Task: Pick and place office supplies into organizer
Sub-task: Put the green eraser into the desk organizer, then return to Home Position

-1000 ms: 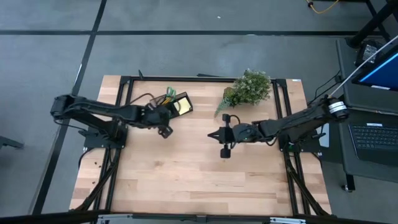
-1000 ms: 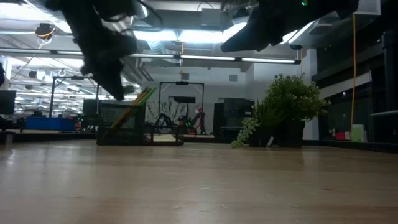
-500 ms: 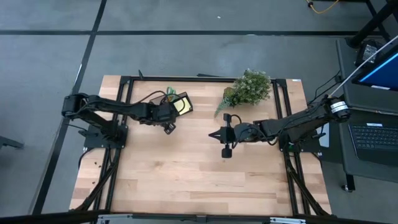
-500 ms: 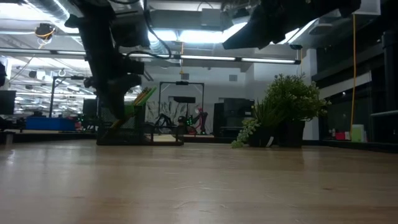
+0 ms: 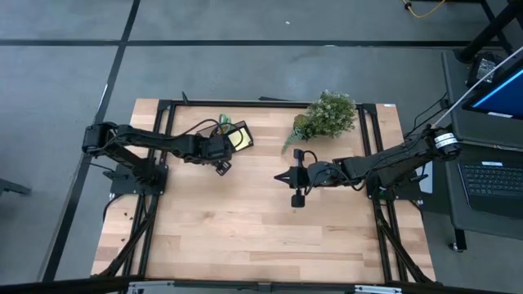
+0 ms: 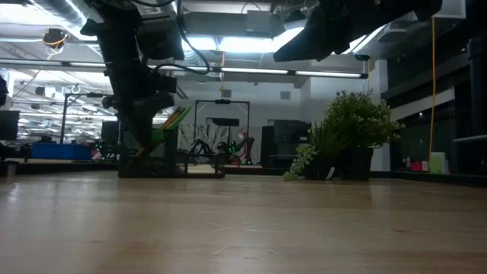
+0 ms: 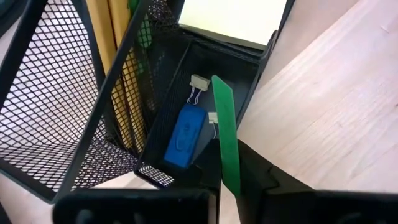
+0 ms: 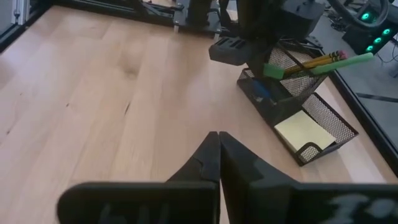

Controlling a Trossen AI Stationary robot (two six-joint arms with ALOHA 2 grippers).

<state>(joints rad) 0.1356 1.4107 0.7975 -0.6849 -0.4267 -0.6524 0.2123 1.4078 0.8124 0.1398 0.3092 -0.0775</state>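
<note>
Near the tabletop's far edge, the left gripper (image 7: 233,171) hangs over the black mesh organizer (image 5: 231,135), fingers pinching a thin green block (image 7: 225,134) upright above the compartment holding a blue block (image 7: 183,135), apparently to drop it in. Mid-tabletop, the right gripper (image 8: 219,155) waits, fingers closed and empty.

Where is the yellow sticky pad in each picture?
High view: the pad is a yellow patch in the organizer, beside the left pincer.
Low view: cannot tell; the organizer shows, but no pad.
Left wrist view: pad at the top edge, past the blue block.
Right wrist view: pad in the flat tray at the right.
Shared landmark: the organizer with its pencils.
</note>
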